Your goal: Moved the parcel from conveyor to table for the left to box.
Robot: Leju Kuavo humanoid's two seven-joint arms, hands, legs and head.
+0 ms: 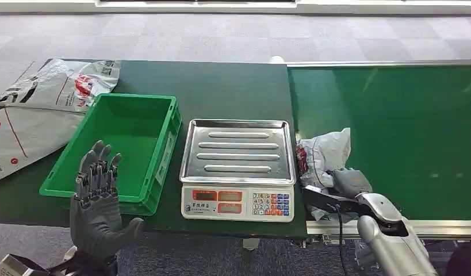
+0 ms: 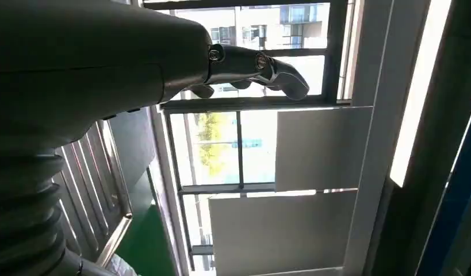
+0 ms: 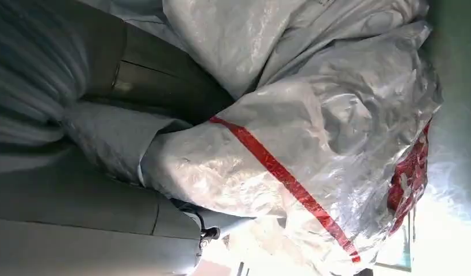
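Note:
The parcel (image 1: 326, 152) is a crumpled grey plastic mail bag with red print, lying on the green conveyor (image 1: 405, 121) at its near left edge, beside the scale. My right hand (image 1: 349, 184) is against the parcel's near side. In the right wrist view its thumb (image 3: 115, 138) and fingers (image 3: 164, 80) wrap into the bag's (image 3: 313, 144) folds and grip it. My left hand (image 1: 96, 198) is raised in front of the green box (image 1: 125, 144), palm away, fingers apart and holding nothing. In the left wrist view its fingers (image 2: 256, 66) are stretched out against a window.
An electronic scale with a steel tray (image 1: 237, 150) stands on the dark green table (image 1: 221, 86) between the box and the conveyor. Flat grey mail bags (image 1: 43, 109) lie at the table's left end. The conveyor's metal frame (image 1: 336, 229) runs along its near edge.

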